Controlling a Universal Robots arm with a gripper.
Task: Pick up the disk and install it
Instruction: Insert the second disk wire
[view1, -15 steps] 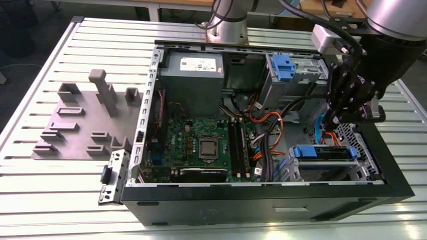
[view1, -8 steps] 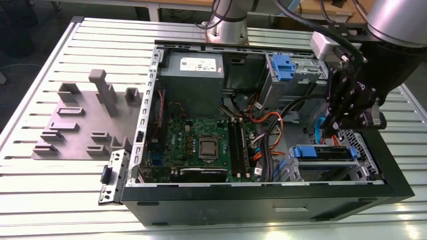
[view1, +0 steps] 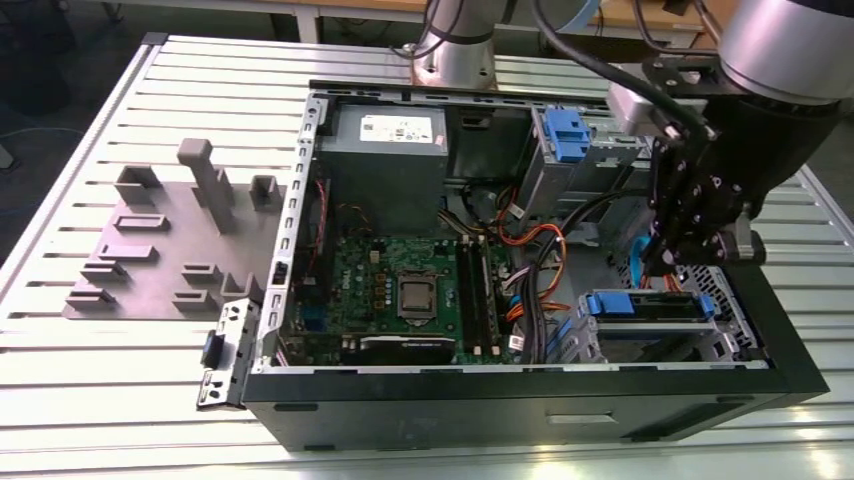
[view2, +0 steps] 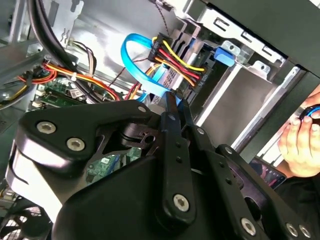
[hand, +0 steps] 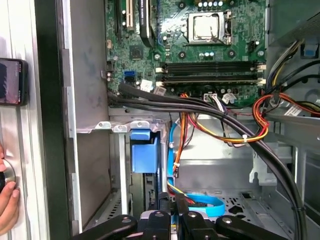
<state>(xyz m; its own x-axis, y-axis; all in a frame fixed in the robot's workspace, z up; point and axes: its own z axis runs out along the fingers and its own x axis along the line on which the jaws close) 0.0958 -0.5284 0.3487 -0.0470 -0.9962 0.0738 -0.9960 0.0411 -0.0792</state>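
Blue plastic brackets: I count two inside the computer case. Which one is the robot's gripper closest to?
The blue bracket in the lower drive bay, just under the gripper. The other bracket sits farther back, beside the grey power supply.

exterior view high above computer case (view1: 747, 350), wrist views close inside

I see an open computer case (view1: 534, 400) on the slatted table (view1: 80, 400). A grey fixture block (view1: 167, 240) lies at the exterior view's left.
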